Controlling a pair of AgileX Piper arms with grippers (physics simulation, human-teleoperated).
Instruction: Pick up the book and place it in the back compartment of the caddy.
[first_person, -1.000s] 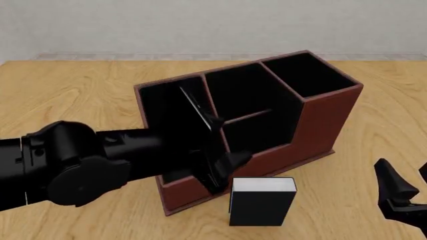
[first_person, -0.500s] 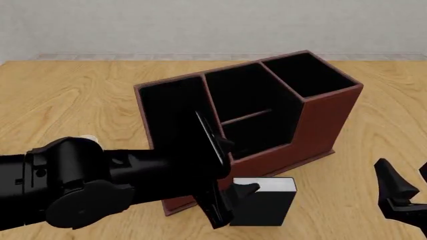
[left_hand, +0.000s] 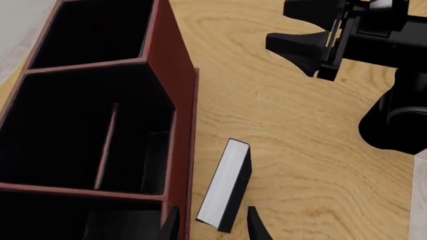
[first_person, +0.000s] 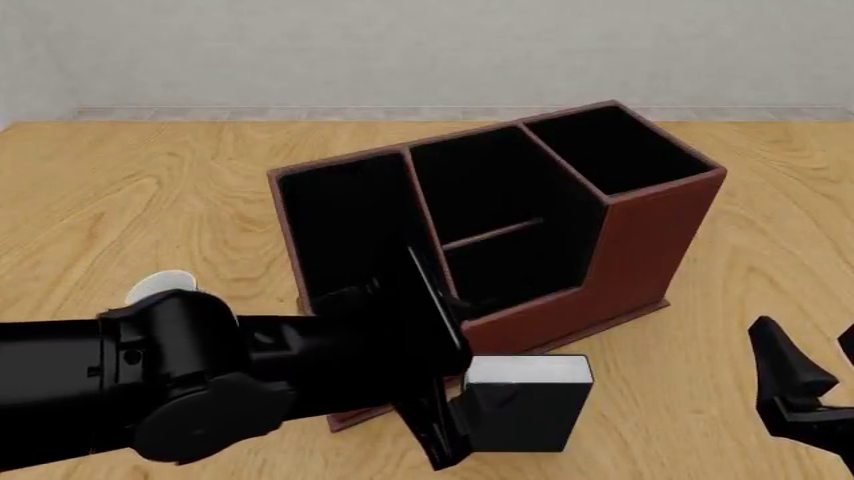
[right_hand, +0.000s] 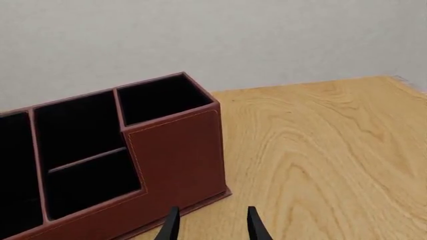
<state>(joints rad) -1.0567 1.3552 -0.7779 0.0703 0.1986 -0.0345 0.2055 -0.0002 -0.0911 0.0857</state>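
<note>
The left gripper (left_hand: 209, 227) has its fingers spread, with the near end of the book (left_hand: 225, 186) sitting right between the fingertips (left_hand: 171, 225), not visibly pinched yet. The book stands on edge on the counter (left_hand: 300, 150), white pages showing, stretching away from the gripper. The caddy (left_hand: 175, 100) runs just beside it, one fingertip near its red-brown wall. Well ahead, the right gripper (left_hand: 300, 40) hovers, open.

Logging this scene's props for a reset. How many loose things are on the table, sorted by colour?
Black with white page edges: 1, the book
Red-brown with black interior: 1, the caddy
White, mostly hidden behind the left arm, identity unclear: 1, a white object
Total: 3
</note>
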